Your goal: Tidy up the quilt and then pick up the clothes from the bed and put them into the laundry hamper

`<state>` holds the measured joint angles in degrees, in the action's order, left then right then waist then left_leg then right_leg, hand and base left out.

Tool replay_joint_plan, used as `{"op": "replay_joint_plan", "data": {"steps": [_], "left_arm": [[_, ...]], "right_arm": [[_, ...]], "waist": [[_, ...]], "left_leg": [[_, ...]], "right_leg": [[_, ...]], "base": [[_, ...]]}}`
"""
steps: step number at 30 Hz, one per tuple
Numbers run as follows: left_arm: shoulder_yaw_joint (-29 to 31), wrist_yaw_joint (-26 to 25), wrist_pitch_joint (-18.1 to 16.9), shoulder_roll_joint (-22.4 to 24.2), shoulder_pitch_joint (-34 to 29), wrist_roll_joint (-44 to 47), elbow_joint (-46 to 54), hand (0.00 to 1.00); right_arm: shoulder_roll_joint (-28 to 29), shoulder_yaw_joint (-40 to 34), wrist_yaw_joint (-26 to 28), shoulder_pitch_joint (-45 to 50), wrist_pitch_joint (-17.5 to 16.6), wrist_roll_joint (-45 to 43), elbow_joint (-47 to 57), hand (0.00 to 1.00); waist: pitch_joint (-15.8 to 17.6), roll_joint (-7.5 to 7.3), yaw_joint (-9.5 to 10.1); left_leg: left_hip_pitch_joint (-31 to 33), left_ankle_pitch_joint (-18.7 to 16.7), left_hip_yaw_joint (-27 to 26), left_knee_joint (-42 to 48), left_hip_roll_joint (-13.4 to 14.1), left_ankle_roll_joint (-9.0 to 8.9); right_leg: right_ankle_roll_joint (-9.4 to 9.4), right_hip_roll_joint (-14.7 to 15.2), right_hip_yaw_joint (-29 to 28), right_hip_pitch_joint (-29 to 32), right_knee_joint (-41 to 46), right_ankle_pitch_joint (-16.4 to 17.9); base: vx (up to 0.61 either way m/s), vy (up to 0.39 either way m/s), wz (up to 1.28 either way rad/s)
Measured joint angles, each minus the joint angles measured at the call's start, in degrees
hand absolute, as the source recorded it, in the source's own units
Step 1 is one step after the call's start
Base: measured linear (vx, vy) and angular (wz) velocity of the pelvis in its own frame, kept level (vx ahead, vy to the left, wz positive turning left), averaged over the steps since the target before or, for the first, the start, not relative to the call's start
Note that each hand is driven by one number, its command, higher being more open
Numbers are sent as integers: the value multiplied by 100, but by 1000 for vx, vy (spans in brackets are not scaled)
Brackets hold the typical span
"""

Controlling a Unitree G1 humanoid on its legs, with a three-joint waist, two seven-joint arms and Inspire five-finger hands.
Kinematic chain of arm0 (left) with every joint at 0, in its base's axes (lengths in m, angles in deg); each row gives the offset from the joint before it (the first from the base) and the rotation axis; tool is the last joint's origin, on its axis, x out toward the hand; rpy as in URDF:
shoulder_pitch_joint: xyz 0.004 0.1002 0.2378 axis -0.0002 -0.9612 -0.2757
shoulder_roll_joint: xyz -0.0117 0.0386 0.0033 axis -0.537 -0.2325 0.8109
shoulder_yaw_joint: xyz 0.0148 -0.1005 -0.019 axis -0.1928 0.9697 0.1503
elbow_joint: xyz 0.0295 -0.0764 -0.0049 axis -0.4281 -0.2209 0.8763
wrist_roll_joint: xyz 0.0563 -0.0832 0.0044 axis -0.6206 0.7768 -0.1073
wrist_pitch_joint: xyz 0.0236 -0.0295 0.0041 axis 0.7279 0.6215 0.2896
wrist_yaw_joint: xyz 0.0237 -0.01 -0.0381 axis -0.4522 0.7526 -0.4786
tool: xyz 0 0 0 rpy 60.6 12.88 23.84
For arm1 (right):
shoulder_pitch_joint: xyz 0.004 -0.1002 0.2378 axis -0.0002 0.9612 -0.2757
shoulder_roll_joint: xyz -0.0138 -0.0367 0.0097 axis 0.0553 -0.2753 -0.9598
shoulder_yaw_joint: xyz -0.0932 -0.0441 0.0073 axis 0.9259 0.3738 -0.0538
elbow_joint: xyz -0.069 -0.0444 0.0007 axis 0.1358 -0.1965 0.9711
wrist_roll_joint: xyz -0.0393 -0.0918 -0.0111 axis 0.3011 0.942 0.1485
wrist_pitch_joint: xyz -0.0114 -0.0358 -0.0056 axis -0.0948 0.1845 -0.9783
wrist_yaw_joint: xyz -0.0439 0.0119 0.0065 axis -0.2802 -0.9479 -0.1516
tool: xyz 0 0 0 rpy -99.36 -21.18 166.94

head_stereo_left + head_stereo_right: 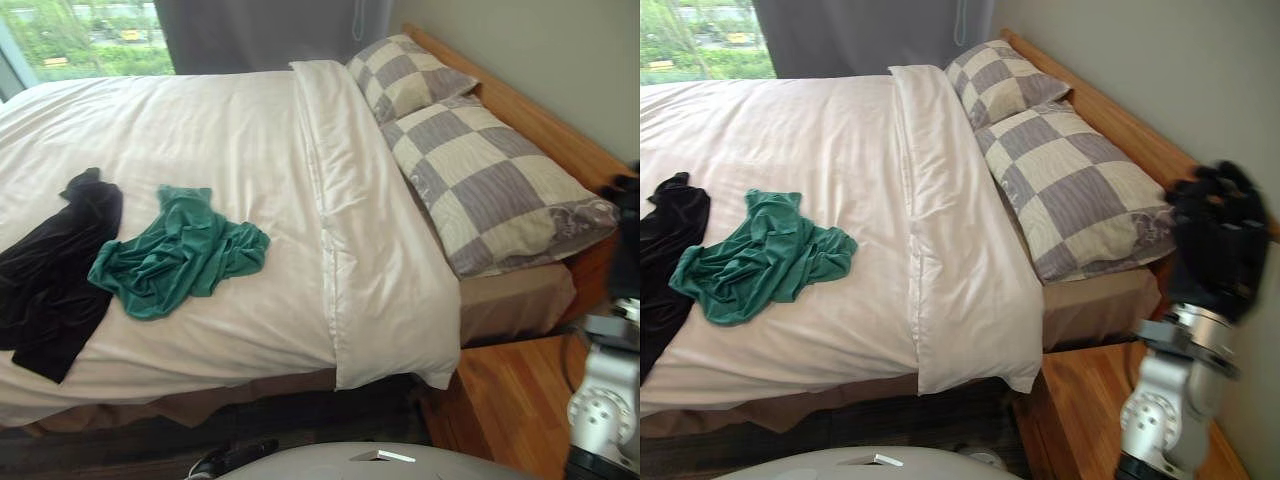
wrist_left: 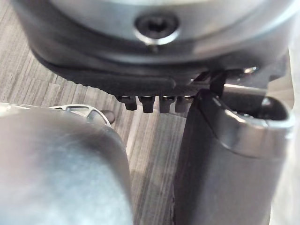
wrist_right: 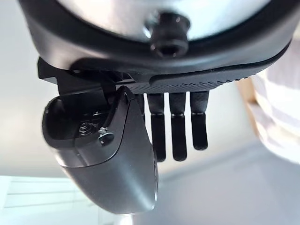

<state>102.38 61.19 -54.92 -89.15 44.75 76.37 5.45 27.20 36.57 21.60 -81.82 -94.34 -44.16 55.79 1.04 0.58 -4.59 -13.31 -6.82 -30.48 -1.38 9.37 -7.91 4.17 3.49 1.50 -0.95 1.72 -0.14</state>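
Right hand (image 1: pixel 1218 240) raised at far right, fingers straight, empty. Green garment (image 1: pixel 180 255) and black garment (image 1: pixel 50 270) lie on quilt (image 1: pixel 200 120), side by side toward robot's left. Left hand (image 2: pixel 117 77) on nearer side; empty.

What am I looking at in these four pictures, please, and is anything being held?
This is a two-legged robot with two fingered hands. The wide pictures come from the cameras on its head, looking down at a bed; the two close ones come from cameras on its wrists. On the white quilt lie a green garment and a black garment; two checked pillows sit at the head end. The right hand, raised near the headboard, is open and empty. The left hand hangs over the floor.
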Motion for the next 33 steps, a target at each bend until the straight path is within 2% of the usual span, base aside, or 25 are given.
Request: {"op": "replay_joint_plan", "data": {"steps": [2, 4, 6, 9, 10, 13, 16, 19, 21, 24, 26, 27, 28, 29, 31, 33], "left_arm": [[-213, -62, -20, -59, 2, 24, -78, 100], [-371, -140, -70, -126, 2, 63, -186, 100], [-480, -174, -182, -199, 10, 202, -226, 100], [-810, -203, -307, -371, 281, 240, -199, 100], [-880, -209, -308, -395, 473, 265, -122, 100], [-992, -178, -378, -398, 694, 496, 117, 100], [-1091, -196, -547, -325, 1012, 731, 331, 100], [-1074, -215, -633, -226, 1116, 953, 386, 100], [-1030, -227, -673, -116, 1161, 1120, 425, 100], [-954, -394, -734, -50, 1292, 1655, 417, 100], [-853, -446, -819, 91, 1403, 2030, 418, 100], [-785, -430, -815, 125, 1460, 2049, 419, 100], [-779, -428, -849, 112, 1506, 2055, 429, 100], [-723, -440, -893, 90, 1533, 2055, 466, 100], [-586, -473, -882, 83, 1598, 2047, 466, 100], [-402, -656, -789, 44, 1647, 1976, 450, 100]], "right_arm": [[9, 717, 145, -400, 2, -218, -176, 0], [30, 1069, 148, -679, -37, -384, -370, 0], [52, 1350, 23, -1005, -173, -381, -579, 0], [52, 1671, -489, -1751, -472, -339, -900, 0], [40, 1722, -735, -2284, -604, -323, -1117, 0], [-7, 1668, -1112, -3039, -805, -325, -1537, 0], [-182, 1396, -1444, -3556, -859, -414, -2272, 0], [-230, 1241, -1493, -3555, -881, -898, -2917, 0], [-192, 1192, -1063, -3417, -1161, -1049, -2647, 0], [34, 1192, -492, -3188, -1583, -1083, -2467, 0], [349, 1173, 68, -2775, -1947, -1193, -2412, 0], [419, 1140, 213, -2641, -2000, -1238, -2412, 0], [544, 1126, 453, -2375, -2034, -1266, -2416, 0], [677, 1125, 705, -2111, -1973, -1290, -2424, 0], [787, 1121, 917, -1753, -1837, -1284, -2458, 0], [931, 950, 1175, -1189, -1484, -1179, -2798, 0]], "waist": [[20, 81, 38], [58, 109, 141], [222, 88, 187], [542, 52, 295], [869, 99, 307], [1513, 220, 358], [2270, 483, 441], [2492, 639, 463], [2578, 689, 445], [2738, 614, 443], [2798, 503, 424], [2798, 480, 427], [2792, 385, 420], [2789, 249, 421], [2799, 134, 401], [2732, -70, 336]], "left_leg": [[92, 54, 222, -41, -56, 47], [98, 113, 347, -118, -86, 71], [157, 133, 521, -119, -114, 92], [645, 277, 797, -102, -281, 219], [924, 363, 906, -86, -330, 289], [1334, 489, 1003, -22, -475, 390], [1777, 564, 1057, 121, -579, 496], [2179, 609, 981, 124, -624, 527], [2429, 679, 846, 123, -656, 535], [2505, 704, 663, 202, -654, 525], [2517, 701, 552, 293, -651, 525], [2516, 698, 547, 320, -643, 522], [2492, 678, 499, 372, -615, 501], [2476, 609, 412, 492, -571, 461], [2348, 463, 315, 594, -492, 432], [1966, 313, 118, 637, -396, 383]], "right_leg": [[-6, 63, 151, -32, -66, -7], [-3, 102, 242, -75, -97, -10], [-4, 155, 389, -118, -108, -10], [22, 284, 551, 253, -60, -65], [15, 369, 617, 505, -10, -126], [29, 513, 618, 956, 202, -177], [37, 652, 590, 1428, 450, -184], [38, 688, 464, 1971, 632, -184], [38, 728, 325, 2338, 749, -182], [14, 733, 144, 2536, 850, -155], [-7, 740, 88, 2595, 986, -63], [-23, 738, 88, 2597, 1016, -43], [-20, 723, 68, 2584, 1059, -4], [-35, 682, -5, 2576, 1101, 17], [-39, 591, -59, 2474, 1106, 27], [-52, 475, -200, 2189, 1099, 52]], "base": [[9, -11, 43], [0, 2, 34], [-31, 13, 41], [-107, 41, 43], [-133, 52, 31], [-123, 80, 22], [-92, 64, 12], [-9, 26, -7], [45, -6, -21], [49, -21, -24], [40, -24, -7], [35, -29, -2], [28, -36, -15], [25, -37, -23], [37, -27, -41], [41, -5, -52]]}}
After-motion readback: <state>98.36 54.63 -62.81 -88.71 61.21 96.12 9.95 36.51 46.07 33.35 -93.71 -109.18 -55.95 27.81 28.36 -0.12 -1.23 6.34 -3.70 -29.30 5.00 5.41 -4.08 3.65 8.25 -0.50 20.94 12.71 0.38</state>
